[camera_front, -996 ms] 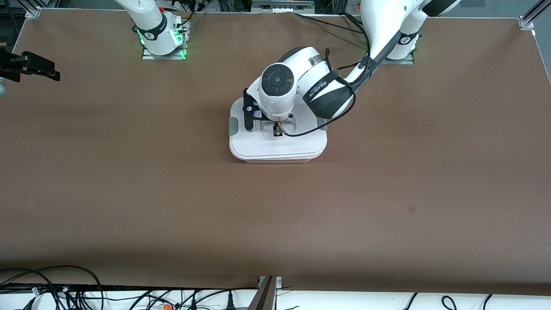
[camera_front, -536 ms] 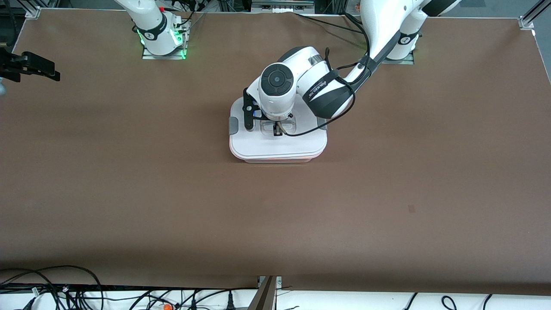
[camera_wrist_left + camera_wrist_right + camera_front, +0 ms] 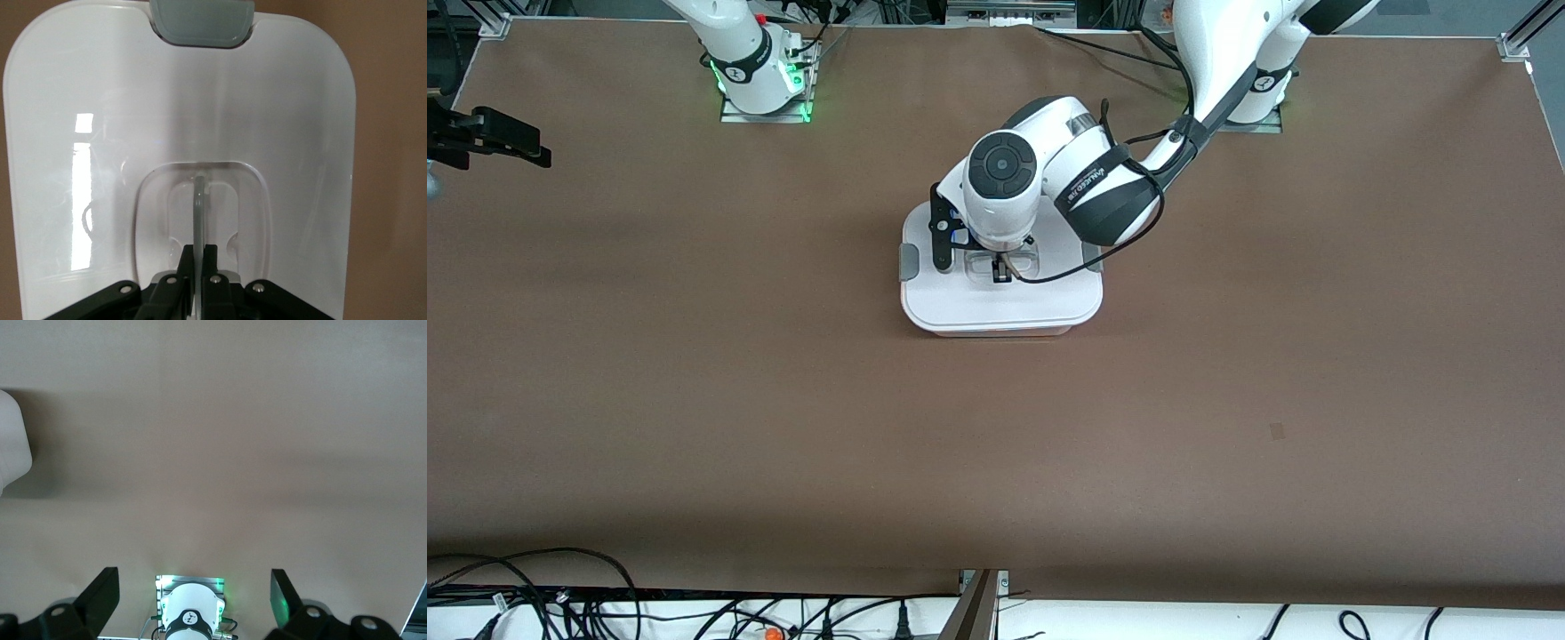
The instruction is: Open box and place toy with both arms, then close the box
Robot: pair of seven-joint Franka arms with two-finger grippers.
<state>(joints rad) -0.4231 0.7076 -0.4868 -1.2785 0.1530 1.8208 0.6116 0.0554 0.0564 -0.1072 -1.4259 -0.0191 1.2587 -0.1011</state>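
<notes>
Just cables [image 3: 560, 596] nearby; left tool [image 3: 1002, 269] pinches the box [image 3: 1000, 298] handle.

Box [image 3: 1000, 302] mid-table, lid [image 3: 180, 133] on, under the left tool.

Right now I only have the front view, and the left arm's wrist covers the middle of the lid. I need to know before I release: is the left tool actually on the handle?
Observer: Yes. In the left wrist view the left tool is shut on the thin handle standing in the recess of the lid.
Operator: Is the right tool carrying anything?
Observer: No. The right wrist view shows the right tool open with nothing between its fingers, over bare table; that arm waits.
Operator: Any sign of the toy?
Observer: None. No view shows it, and the lid is opaque.
</notes>
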